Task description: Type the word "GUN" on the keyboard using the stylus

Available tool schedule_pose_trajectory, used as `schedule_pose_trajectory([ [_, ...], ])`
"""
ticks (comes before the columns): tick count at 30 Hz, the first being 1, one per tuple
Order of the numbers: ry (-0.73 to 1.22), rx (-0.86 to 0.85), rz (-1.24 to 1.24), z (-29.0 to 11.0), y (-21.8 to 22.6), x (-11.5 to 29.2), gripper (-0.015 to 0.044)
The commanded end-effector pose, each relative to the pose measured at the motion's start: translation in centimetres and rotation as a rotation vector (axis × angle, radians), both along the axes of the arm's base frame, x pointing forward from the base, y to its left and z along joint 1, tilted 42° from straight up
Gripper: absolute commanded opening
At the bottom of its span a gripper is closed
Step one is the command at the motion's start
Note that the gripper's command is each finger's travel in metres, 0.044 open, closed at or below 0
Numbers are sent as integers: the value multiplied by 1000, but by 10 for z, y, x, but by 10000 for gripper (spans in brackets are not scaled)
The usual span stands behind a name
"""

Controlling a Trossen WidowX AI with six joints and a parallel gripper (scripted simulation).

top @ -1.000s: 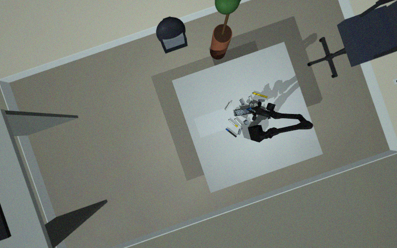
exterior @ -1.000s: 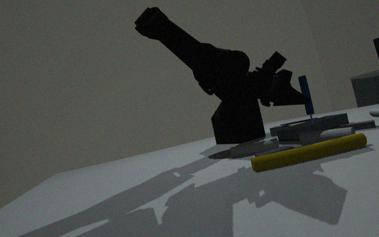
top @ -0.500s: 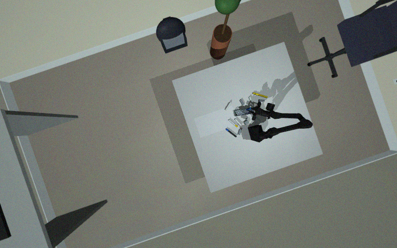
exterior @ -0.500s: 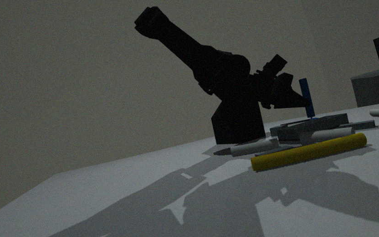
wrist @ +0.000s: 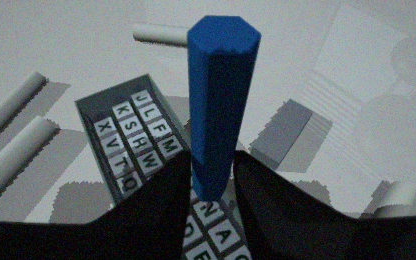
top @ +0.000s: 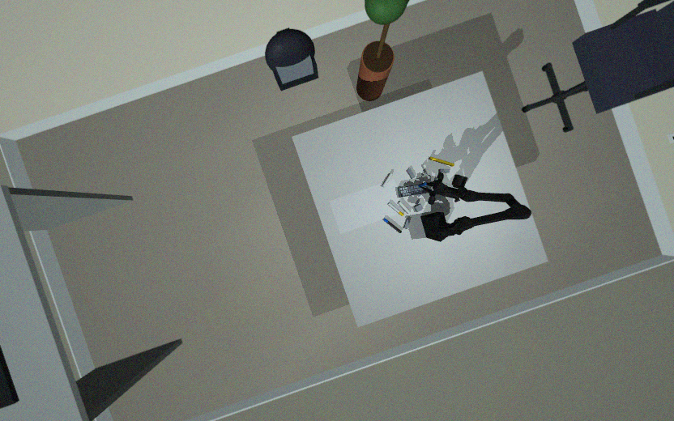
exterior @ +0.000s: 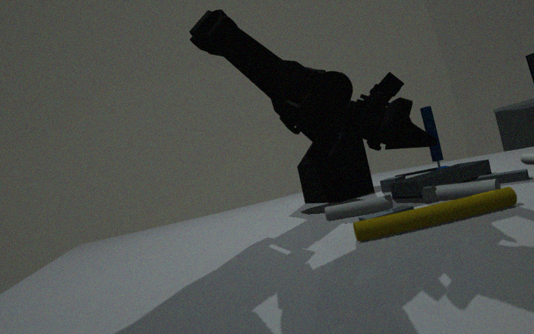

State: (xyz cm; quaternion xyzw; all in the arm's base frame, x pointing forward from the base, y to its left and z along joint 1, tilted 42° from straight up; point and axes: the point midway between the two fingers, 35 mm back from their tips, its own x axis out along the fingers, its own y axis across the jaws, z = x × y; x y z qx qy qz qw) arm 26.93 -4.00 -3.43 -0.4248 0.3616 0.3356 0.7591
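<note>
A yellow cylinder [exterior: 434, 214] is lying on the white desk [exterior: 178, 265], with grey cylinders [exterior: 358, 207] resting just behind it. At the top view's 12 o'clock, a potted plant [top: 375, 68] is standing beside a dark bin [top: 291, 57]. A dark office chair [top: 638, 57] is sitting toward 2 o'clock.
</note>
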Motion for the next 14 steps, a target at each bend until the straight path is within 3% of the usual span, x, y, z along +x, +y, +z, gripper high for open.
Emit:
schedule_pose_trajectory([
  [1, -6, -1, 1, 11, 9, 1, 81],
  [14, -7, 0, 3, 21, 18, 0, 81],
])
